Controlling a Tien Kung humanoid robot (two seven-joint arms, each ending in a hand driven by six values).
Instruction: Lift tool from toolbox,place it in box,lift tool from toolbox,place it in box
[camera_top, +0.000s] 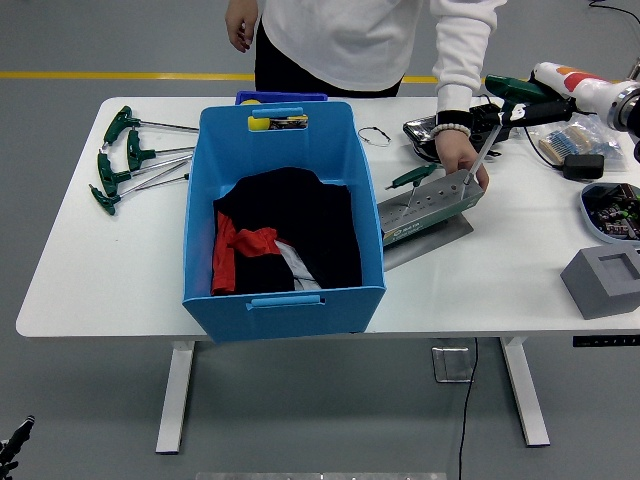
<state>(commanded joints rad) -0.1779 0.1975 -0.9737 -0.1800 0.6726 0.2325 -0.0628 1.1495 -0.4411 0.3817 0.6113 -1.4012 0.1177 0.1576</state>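
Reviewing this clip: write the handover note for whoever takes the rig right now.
Right hand: closed on the green-handled tool, whose shaft still sits in the tool holder.
Left hand: open and empty.
The holder is tipped up at its right end; a person's hand is on it.
Another T-handle tool remains in the holder.
Blue box: holds black and red cloth, no tool visible.
Left: free the tool, place it, repeat.
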